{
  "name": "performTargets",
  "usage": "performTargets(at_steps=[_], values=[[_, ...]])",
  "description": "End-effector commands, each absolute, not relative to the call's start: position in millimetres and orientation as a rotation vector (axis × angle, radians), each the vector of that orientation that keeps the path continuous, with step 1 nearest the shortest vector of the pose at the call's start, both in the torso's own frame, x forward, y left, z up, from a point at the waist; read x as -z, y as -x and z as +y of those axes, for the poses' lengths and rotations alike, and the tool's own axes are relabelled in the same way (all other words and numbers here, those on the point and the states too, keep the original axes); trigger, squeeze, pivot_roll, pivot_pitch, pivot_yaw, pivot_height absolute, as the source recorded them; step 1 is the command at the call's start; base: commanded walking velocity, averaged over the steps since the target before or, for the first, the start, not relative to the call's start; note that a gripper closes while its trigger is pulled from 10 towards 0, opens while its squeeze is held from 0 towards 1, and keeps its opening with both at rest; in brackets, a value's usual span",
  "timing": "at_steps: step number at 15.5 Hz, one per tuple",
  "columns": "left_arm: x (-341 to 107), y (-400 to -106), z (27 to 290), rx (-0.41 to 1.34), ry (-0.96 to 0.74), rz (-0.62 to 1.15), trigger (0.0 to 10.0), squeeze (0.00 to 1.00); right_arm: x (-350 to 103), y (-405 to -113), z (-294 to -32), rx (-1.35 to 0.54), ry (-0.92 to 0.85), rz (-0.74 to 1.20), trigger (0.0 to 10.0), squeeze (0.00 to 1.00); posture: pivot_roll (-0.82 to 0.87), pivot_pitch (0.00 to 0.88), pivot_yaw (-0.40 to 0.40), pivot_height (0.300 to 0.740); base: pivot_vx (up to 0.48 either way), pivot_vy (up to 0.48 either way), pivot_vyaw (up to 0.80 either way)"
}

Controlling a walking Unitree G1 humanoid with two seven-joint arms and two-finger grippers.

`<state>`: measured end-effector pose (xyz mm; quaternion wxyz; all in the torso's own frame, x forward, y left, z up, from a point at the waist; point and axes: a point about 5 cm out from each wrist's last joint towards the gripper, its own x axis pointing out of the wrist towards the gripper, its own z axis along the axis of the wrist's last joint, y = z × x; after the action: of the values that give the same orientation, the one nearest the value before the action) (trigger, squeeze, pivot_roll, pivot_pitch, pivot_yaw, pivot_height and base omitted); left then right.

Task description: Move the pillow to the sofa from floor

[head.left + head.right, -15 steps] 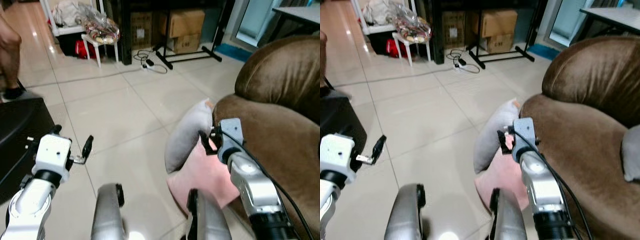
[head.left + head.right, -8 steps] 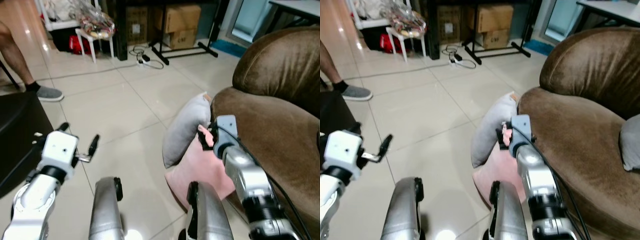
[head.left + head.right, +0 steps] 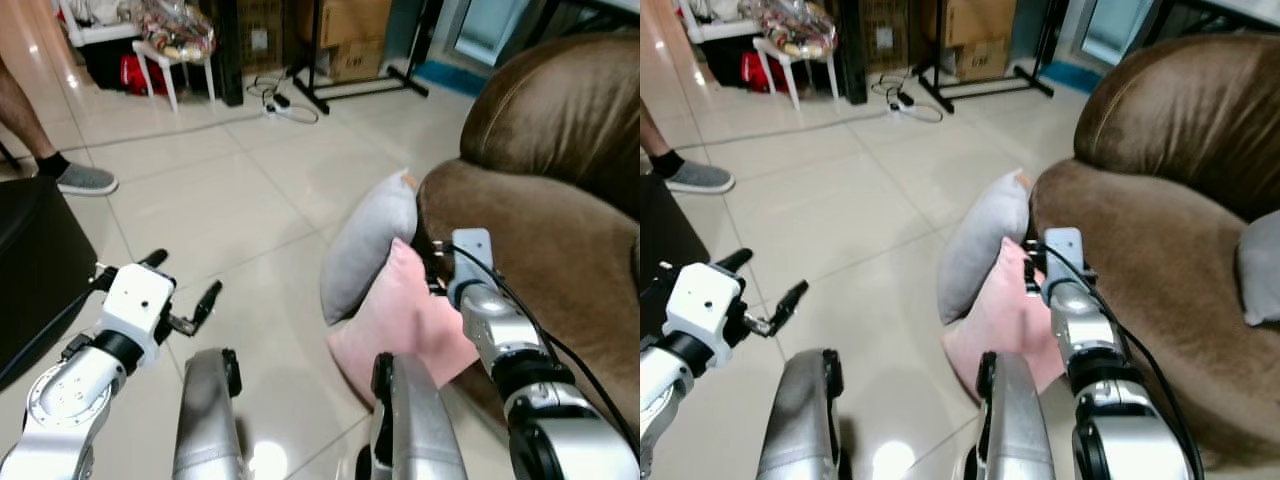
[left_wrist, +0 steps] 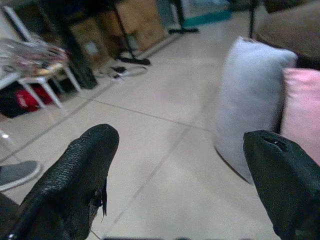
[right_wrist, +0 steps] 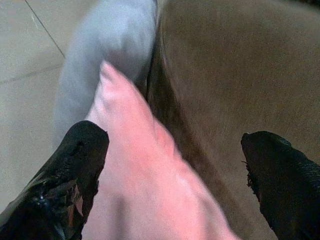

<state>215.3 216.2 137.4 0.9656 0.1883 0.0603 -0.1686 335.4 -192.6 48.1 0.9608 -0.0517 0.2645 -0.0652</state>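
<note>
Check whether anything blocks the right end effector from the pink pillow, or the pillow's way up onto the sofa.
Nothing visible does. The right end effector is open right over the pink pillow, which leans on the sofa front beside the gray pillow. The brown seat above looks bare near the pillows.

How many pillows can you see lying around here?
3. A grey pillow and a pink pillow lean on the floor against the brown sofa; another grey one lies on its seat at the picture's edge. Others may be hidden.

Right pincer (image 5: 170, 170) apparently released pink pillow (image 3: 405, 320), now spread.
</note>
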Motion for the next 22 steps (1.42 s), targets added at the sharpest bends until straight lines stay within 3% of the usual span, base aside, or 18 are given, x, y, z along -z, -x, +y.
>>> performTargets(at_steps=[1, 5, 10, 11, 15, 21, 22], values=[[-141, -213, 210, 0.399, -0.369, 0.119, 10.0, 0.00, -46, -334, -197, 0.152, 0.078, 0.546, 10.0, 1.00, 0.06, 0.123, -0.056, 0.479, 0.000, 0.000, 0.00], [-149, -202, 208, 0.481, -0.365, 0.144, 10.0, 0.00, -44, -339, -195, 0.095, 0.090, 0.558, 10.0, 1.00, 0.08, 0.200, -0.055, 0.479, 0.000, 0.000, 0.00], [-161, -176, 213, 0.465, -0.385, 0.174, 10.0, 0.00, -50, -342, -207, 0.170, 0.148, 0.522, 10.0, 0.99, 0.10, 0.259, -0.077, 0.479, 0.000, 0.000, 0.00], [-164, -168, 214, 0.467, -0.390, 0.186, 10.0, 0.00, -48, -341, -207, 0.171, 0.165, 0.539, 10.0, 0.00, 0.12, 0.269, -0.076, 0.479, 0.000, 0.000, 0.00], [-185, -135, 218, 0.473, -0.413, 0.241, 10.0, 0.00, -37, -332, -212, 0.242, 0.144, 0.579, 10.0, 0.00, 0.22, 0.309, -0.042, 0.479, 0.000, 0.000, 0.00], [-204, -111, 226, 0.466, -0.447, 0.298, 10.0, 0.00, -29, -324, -215, 0.330, 0.168, 0.600, 10.0, 0.00, 0.25, 0.322, -0.014, 0.479, 0.000, 0.000, 0.00], [-205, -108, 226, 0.473, -0.444, 0.307, 10.0, 0.00, -28, -324, -214, 0.330, 0.166, 0.598, 3.9, 0.00, 0.25, 0.315, -0.014, 0.479, 0.000, 0.000, 0.00]])
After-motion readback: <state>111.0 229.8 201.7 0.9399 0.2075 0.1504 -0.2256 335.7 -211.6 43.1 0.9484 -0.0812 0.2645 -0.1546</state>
